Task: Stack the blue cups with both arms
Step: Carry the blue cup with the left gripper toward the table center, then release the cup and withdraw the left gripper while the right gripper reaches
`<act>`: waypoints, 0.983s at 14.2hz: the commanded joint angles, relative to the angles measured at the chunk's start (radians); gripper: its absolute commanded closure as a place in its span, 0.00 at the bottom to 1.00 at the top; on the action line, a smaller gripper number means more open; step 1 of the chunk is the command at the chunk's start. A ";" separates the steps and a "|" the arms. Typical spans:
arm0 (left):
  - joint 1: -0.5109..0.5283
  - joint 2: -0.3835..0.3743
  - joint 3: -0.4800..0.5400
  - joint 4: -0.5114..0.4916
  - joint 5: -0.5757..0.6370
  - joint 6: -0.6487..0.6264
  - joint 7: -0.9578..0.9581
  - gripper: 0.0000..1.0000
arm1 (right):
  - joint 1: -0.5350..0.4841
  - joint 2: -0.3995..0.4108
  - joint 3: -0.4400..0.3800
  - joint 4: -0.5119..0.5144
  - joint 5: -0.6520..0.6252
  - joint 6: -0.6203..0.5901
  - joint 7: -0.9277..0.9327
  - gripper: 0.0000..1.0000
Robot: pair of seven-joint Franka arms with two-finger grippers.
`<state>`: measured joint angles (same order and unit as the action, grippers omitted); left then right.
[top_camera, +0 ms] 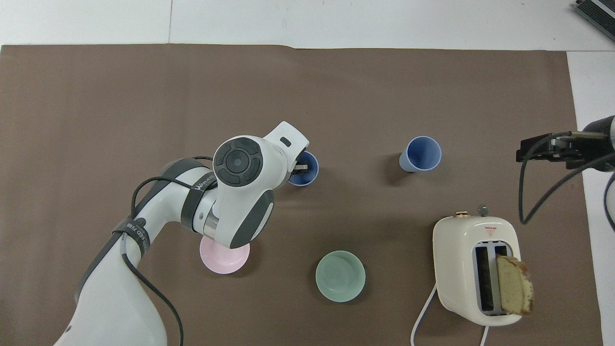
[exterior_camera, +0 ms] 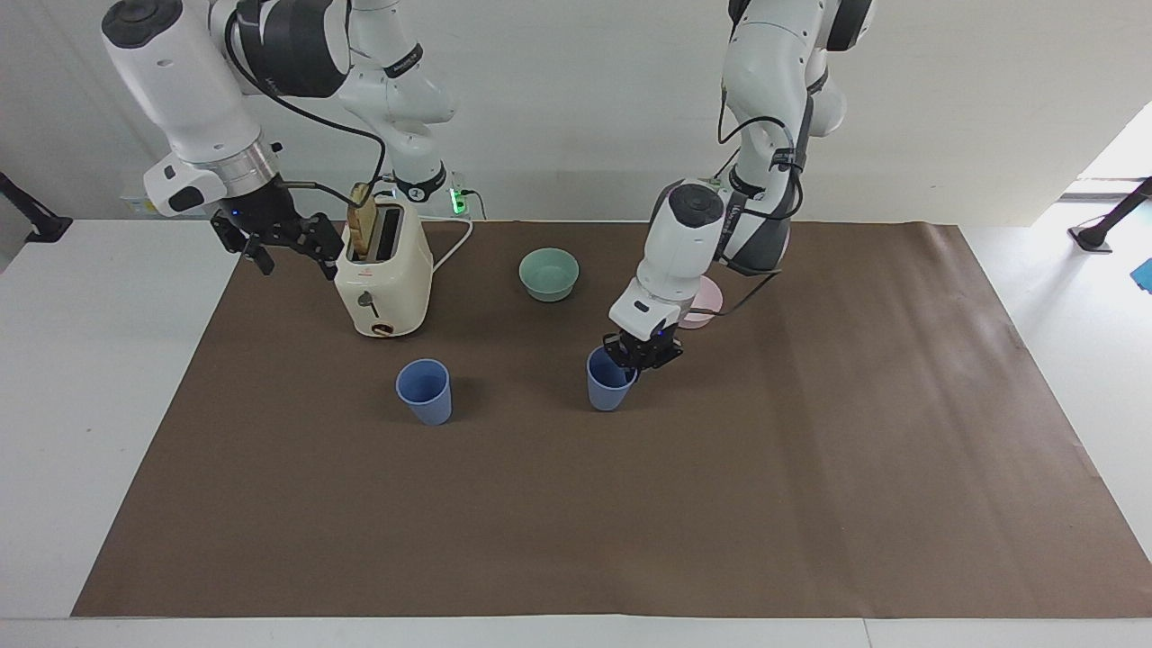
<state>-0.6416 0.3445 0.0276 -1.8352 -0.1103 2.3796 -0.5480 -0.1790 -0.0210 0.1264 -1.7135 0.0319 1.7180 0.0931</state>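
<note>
Two blue cups point(exterior_camera: 424, 391) point(exterior_camera: 610, 381) well apart; left gripper point(exterior_camera: 641, 352) clenched on one rim, right gripper point(exterior_camera: 279, 239) spread wide beside toaster point(exterior_camera: 383, 274)

The left gripper point(exterior_camera: 641, 349) grips the rim of one blue cup point(exterior_camera: 609, 382), one finger inside it. The cup is upright over the brown mat point(exterior_camera: 810, 504). The second blue cup point(exterior_camera: 425, 391) stands on the mat, a little farther from the robots than the toaster point(exterior_camera: 385, 274). The right gripper point(exterior_camera: 274, 236) hangs beside the toaster, fingers apart, holding nothing.
</note>
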 commanded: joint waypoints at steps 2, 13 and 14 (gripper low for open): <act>0.003 -0.048 0.021 -0.013 0.015 -0.003 -0.015 0.00 | -0.019 -0.030 0.009 -0.035 0.003 0.025 -0.024 0.00; 0.256 -0.274 0.029 0.013 0.018 -0.293 0.336 0.00 | 0.036 0.124 0.013 -0.070 0.008 0.213 -0.012 0.00; 0.288 -0.275 0.029 0.042 0.024 -0.330 0.348 0.00 | 0.048 0.148 0.013 -0.081 0.008 0.251 -0.012 0.00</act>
<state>-0.4059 0.0878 0.0665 -1.8222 -0.1053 2.1095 -0.2444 -0.1501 0.0839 0.1373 -1.7751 0.0328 1.9051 0.0931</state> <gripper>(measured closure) 0.000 0.000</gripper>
